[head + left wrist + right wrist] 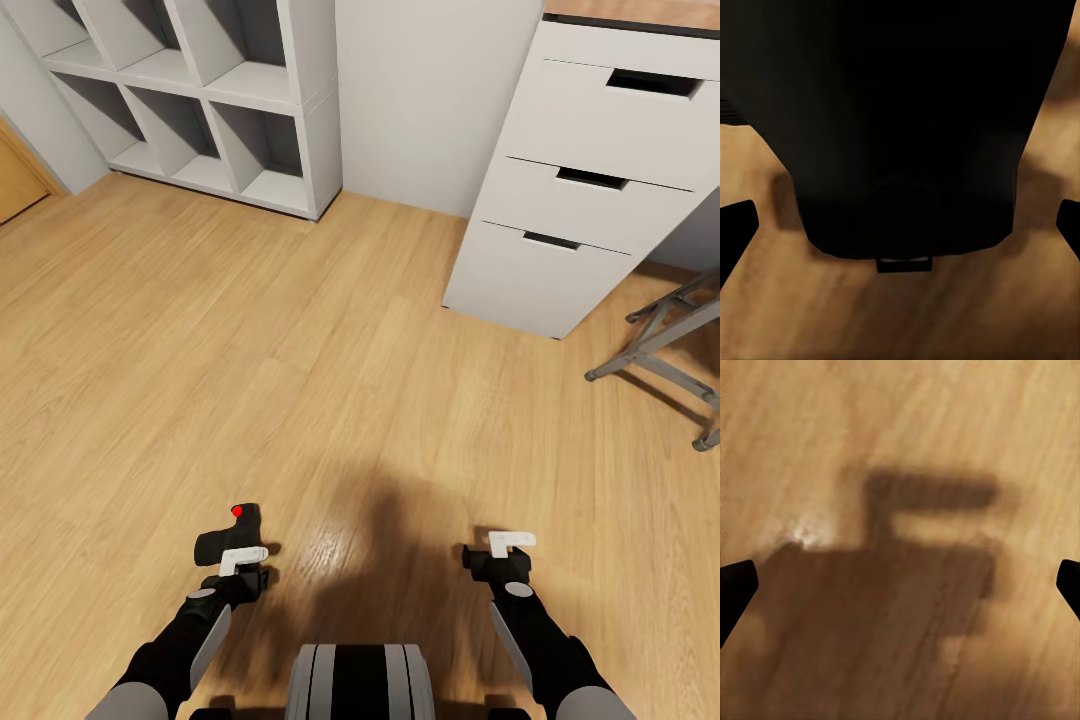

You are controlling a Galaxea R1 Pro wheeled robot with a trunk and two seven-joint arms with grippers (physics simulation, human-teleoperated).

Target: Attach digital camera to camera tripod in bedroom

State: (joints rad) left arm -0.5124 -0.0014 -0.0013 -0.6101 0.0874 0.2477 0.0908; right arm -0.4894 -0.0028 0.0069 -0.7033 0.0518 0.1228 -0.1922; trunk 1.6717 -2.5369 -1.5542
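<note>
Light wood floor (330, 380), white drawer chest (590, 190) far right; left hand (243, 560) open around small matte-black digital camera (228, 538), right hand (510, 548) spread empty

Both arms are glossy black with light grey side panels and grey round joint caps. The left gripper (243, 562) and right gripper (510, 548) each have a black body and black fingers. The trunk (360, 682) is grey with black vertical bands.

The head view looks from above, forward and down, on the wood floor (330, 360) and both arms. The left wrist view sits very near the digital camera (900, 112). The right wrist view faces the same floor (945, 427) closely.
</note>
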